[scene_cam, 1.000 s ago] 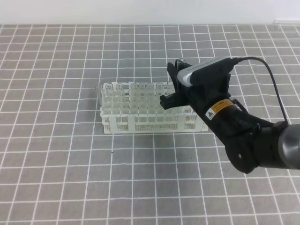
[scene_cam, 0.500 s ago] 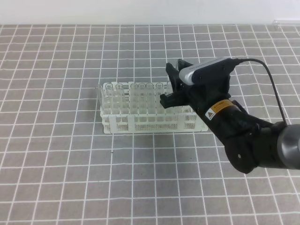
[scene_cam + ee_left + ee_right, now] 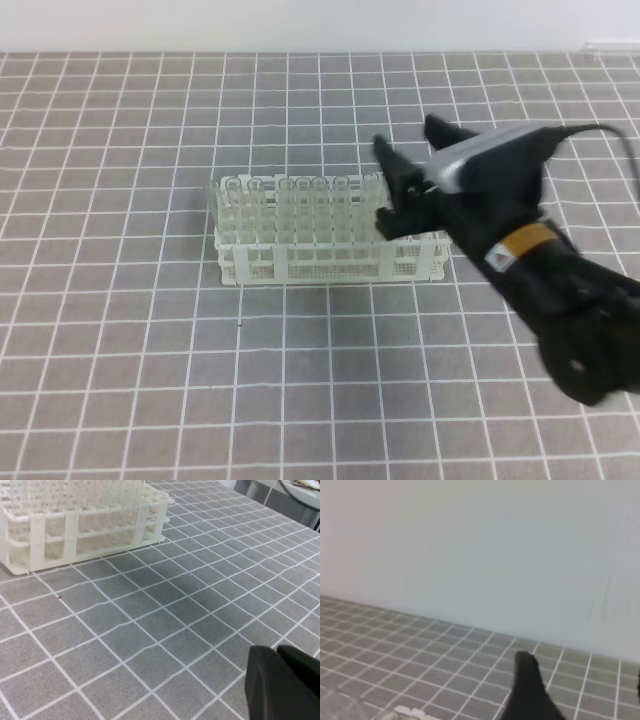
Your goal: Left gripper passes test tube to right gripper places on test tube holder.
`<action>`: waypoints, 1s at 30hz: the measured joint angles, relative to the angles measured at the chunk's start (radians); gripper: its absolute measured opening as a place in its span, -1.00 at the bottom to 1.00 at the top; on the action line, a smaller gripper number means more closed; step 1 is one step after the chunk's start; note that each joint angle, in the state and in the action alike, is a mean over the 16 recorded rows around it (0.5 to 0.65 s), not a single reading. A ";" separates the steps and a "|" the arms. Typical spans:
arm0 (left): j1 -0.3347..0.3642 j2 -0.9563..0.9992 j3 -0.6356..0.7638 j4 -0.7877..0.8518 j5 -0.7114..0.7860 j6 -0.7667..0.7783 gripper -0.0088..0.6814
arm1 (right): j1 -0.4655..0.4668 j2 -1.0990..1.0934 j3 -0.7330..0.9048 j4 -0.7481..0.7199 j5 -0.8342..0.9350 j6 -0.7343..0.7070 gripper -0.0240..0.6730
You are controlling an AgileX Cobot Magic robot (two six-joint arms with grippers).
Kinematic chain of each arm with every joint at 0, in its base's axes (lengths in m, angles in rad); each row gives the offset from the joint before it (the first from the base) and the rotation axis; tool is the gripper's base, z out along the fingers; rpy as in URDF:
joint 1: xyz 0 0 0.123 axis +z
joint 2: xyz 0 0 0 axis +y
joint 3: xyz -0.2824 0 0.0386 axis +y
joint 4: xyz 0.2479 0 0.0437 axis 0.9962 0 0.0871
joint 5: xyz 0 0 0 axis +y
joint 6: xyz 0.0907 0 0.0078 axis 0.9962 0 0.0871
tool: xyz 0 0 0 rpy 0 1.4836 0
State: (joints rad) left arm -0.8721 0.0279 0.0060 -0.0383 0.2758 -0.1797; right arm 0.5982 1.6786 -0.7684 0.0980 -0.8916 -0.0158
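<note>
The right gripper hangs over the right part of the gridded table, its black body with the yellow sticker reaching in from the table's right edge. Its two black fingers stand well apart, one nearer the rack and one farther back, with open air between them and nothing held. The lower finger's tip sits just at the right end of the rack, but the overhead view does not settle whether it touches the plastic or only passes in front of it.

The white test tube holder stands near the middle of the table, its long side running left to right. Clear tubes stand upright in its holes; their round rims show in a row along the far side. Which of them is the test tube of the task cannot be told, since they look alike from here.

The left gripper shows only in its own wrist view, as a dark blurred mass in the lower right corner; whether its fingers are apart or together cannot be told. That view looks low across the table to the rack at the upper left, showing its flat legs and tiers side-on.

The right wrist view shows one dark finger against the gridded table, below the pale wall, with a blurred scrap of the rack at the bottom left.
</note>
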 joint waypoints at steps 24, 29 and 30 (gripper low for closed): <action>0.000 -0.001 -0.002 0.000 0.002 0.000 -0.97 | 0.000 -0.967 0.498 -0.086 0.419 0.101 -0.93; 0.000 -0.001 -0.002 0.000 0.003 0.000 -0.97 | 0.000 -1.063 0.588 -0.077 0.447 0.109 -0.93; 0.000 -0.001 -0.002 0.000 0.003 0.000 -0.97 | 0.000 -1.074 0.603 -0.068 0.448 0.109 -0.93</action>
State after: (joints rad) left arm -0.8724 0.0269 0.0037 -0.0380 0.2787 -0.1796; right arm 0.5982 0.6043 -0.1654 0.0299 -0.4431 0.0933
